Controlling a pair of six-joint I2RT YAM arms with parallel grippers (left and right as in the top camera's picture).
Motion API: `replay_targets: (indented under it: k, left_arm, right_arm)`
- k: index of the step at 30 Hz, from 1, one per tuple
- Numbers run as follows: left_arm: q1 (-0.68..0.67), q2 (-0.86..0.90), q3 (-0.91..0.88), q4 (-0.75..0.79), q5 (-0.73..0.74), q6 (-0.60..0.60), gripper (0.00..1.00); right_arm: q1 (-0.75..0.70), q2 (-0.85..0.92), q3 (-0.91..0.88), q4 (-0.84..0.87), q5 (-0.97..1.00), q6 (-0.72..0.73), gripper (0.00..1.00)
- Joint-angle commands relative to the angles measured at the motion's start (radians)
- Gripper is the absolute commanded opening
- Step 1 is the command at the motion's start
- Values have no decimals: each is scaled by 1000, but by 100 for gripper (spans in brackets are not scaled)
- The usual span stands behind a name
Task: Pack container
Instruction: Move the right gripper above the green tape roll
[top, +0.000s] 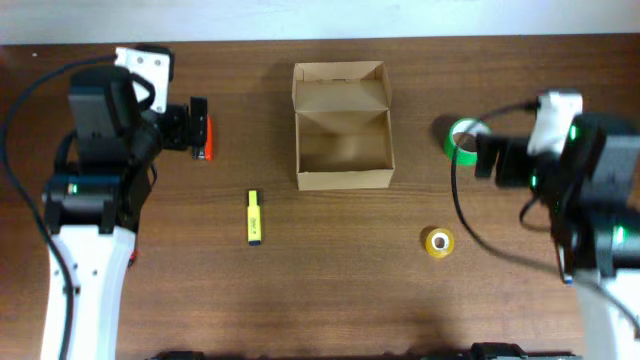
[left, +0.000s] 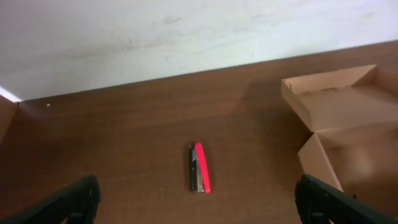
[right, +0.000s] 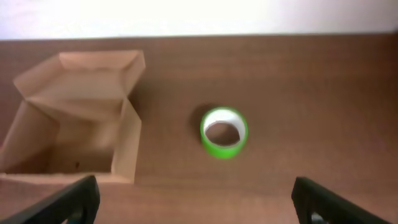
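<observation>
The container (top: 342, 172) is a tan cardboard box at the table's back centre, lid flap open toward the far side, nothing inside. It also shows in the left wrist view (left: 311, 158) and the right wrist view (right: 127, 143). My left gripper (left: 199, 208) is open and empty above a red and black stapler (left: 199, 168), which lies left of the box (top: 209, 137). My right gripper (right: 199, 205) is open and empty, just short of a green tape roll (right: 224, 132) that lies right of the box (top: 460, 138).
A yellow highlighter (top: 254, 217) lies in front of the box to the left. A yellow tape roll (top: 438, 241) lies in front to the right. A white wall runs along the table's far edge.
</observation>
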Motion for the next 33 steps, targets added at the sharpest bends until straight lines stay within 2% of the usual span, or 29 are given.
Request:
replay_targets:
  k: [1, 12, 18, 22, 27, 30, 33]
  left_arm:
    - [-3, 35, 29, -12, -7, 41, 100]
    - [17, 101, 29, -13, -27, 72, 100]
    - [69, 145, 29, 14, -26, 71, 100]
    - [86, 190, 29, 14, -26, 71, 100]
    - [88, 254, 28, 14, -26, 71, 100]
    - [88, 282, 28, 14, -26, 71, 100]
    - [88, 295, 28, 13, -26, 71, 100]
  right_arm:
    - [-13, 106, 90, -21, -50, -46, 99]
    - [-47, 388, 154, -63, -102, 14, 99]
    - [-61, 674, 456, -276, -134, 15, 99]
    - [-58, 801, 623, -343, -141, 14, 99]
    - [-57, 866, 673, -351, -142, 15, 100]
    - [-56, 893, 673, -353, -130, 16, 93]
    - [-51, 922, 673, -359, -126, 26, 92]
